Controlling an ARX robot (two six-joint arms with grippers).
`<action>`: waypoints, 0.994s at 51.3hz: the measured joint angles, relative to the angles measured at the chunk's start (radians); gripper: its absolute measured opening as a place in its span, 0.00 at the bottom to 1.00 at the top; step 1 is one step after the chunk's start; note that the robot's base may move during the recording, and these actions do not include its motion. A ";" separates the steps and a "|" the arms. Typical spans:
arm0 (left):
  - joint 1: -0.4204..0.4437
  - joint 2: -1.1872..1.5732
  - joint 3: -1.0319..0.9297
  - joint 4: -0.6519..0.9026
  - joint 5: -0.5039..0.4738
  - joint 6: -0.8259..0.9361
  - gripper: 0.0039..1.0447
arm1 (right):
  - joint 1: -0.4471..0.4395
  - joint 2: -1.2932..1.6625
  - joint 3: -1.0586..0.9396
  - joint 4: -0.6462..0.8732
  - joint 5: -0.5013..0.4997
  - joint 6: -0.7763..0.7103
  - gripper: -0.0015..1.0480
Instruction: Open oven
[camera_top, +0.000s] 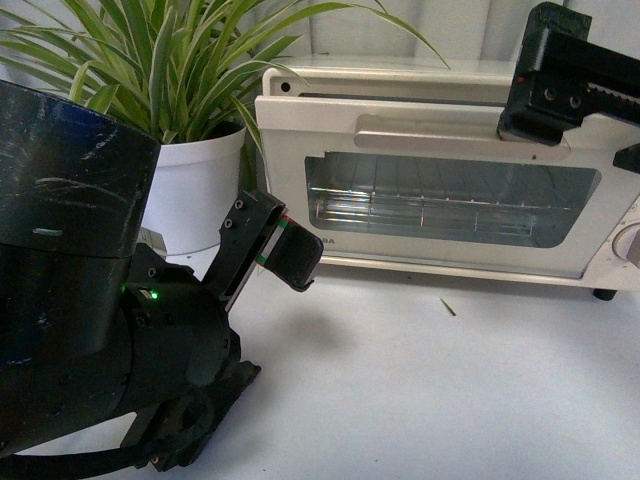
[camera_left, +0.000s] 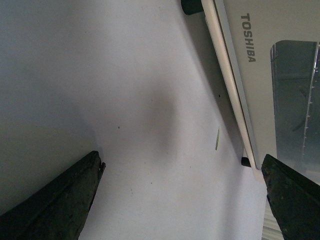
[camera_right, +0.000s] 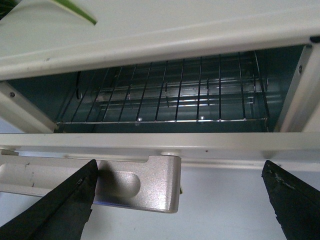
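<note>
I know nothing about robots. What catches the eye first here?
The cream toaster oven fills the right of the front view, its door tipped slightly open at the top, the wire rack showing through the gap in the right wrist view. The right claw hangs open at the door's handle. A bulky black left arm crowds the lower left, before a leafy plant in a white pot.

Front view faces the oven (camera_top: 450, 200) from fairly near; both wrist views see it from closer.
</note>
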 joint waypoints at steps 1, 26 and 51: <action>0.000 -0.001 0.000 -0.002 0.000 0.000 0.94 | 0.002 -0.007 -0.014 0.008 -0.001 0.000 0.91; 0.000 -0.005 0.001 -0.016 -0.002 0.004 0.94 | 0.077 -0.051 -0.216 0.099 -0.048 -0.029 0.91; -0.006 -0.007 0.000 -0.026 -0.011 0.023 0.94 | 0.083 -0.222 -0.298 0.035 -0.022 0.007 0.91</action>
